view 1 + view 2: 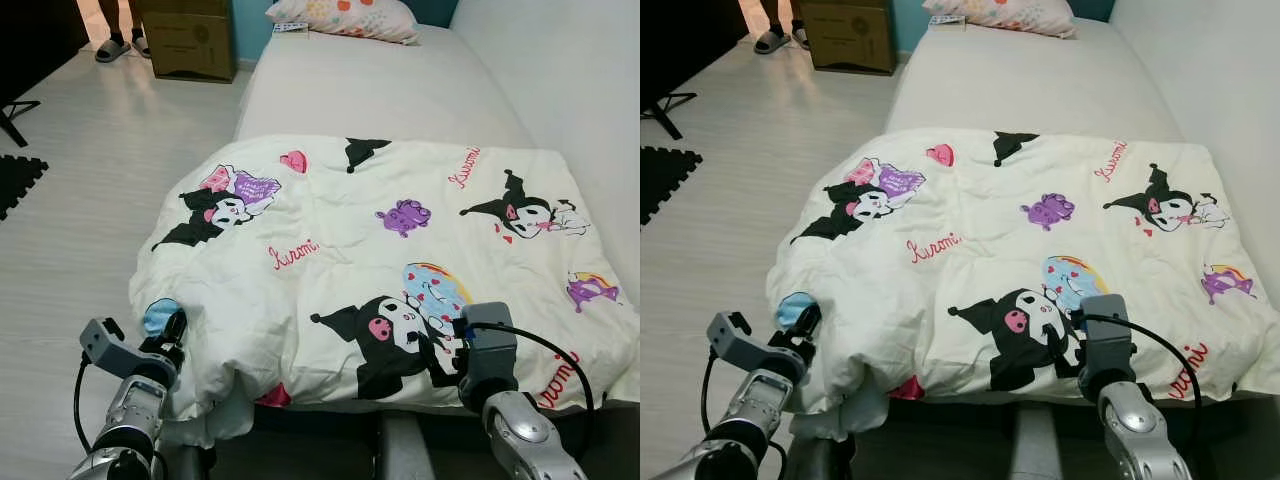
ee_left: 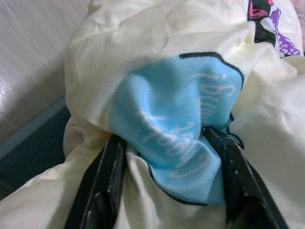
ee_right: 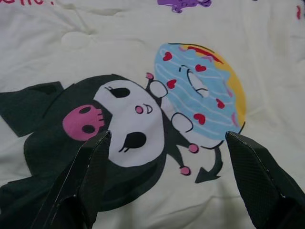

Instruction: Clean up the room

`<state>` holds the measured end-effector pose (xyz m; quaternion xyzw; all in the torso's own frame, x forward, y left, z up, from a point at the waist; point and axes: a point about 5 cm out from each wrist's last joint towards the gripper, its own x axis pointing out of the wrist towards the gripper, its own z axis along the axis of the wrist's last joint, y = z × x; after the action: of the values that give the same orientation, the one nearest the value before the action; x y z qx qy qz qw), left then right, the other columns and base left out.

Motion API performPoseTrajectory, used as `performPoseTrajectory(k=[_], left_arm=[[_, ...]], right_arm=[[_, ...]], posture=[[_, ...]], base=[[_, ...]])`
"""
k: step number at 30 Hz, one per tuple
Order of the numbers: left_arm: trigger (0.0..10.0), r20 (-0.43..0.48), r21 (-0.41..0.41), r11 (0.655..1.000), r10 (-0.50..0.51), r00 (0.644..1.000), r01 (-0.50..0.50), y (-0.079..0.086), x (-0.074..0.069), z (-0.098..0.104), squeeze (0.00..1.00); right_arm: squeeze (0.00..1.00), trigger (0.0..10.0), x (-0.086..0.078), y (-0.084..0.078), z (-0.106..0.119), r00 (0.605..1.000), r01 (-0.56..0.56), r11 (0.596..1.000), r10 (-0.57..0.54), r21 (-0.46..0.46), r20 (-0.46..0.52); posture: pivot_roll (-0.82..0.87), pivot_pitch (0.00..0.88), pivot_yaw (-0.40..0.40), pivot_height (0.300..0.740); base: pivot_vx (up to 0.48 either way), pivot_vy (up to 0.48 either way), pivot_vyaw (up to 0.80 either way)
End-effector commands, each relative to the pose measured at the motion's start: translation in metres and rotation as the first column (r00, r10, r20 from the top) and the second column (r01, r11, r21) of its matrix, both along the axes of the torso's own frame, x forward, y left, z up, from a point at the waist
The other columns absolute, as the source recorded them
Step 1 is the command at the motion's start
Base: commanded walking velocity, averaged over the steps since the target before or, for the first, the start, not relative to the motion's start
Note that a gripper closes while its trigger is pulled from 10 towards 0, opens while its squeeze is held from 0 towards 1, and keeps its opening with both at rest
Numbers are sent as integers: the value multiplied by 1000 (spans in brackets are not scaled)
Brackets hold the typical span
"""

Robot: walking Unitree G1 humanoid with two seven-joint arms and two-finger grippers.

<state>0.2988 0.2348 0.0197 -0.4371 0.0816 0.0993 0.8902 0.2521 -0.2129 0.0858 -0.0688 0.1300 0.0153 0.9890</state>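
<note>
Cream blanket (image 1: 400,260): left hand (image 2: 167,157) pinches its near corner; right hand (image 3: 167,157) spread wide above its cartoon print.

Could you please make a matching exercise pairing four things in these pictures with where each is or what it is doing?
Things:
1. left tool
2. right tool
3. pillow
4. cardboard box

Places or states:
A. on the floor beside the far end of the bed
B. open, over the cartoon print on the blanket
C. at the far end of the mattress
D. shut on a bunched blue patch at the blanket's near left corner

Pairs: 1-D, 2-B, 3-C, 4-A
</note>
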Motion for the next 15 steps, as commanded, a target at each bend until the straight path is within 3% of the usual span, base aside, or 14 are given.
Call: performPoseTrajectory(k=[1,12,15], left_arm=[[0,-7,1,1000,1,1000,-1,3,-4,-3,0],[0,-3,34,999,33,999,-32,16,-5,1,0],[0,-41,162,985,64,997,-57,35,-8,6,0]], right_arm=[[0,10000,-2,-2,-1,1000,6,1000,-6,-1,-7],[0,10000,0,-9,0,1000,31,999,-31,-13,3],[0,10000,-1,-8,-1,999,34,999,-34,-13,0]], posture=[[-68,205,-83,522],[-65,205,-79,522],[-59,207,-77,522]], base=[[0,0,0],[0,0,0],[0,0,0]])
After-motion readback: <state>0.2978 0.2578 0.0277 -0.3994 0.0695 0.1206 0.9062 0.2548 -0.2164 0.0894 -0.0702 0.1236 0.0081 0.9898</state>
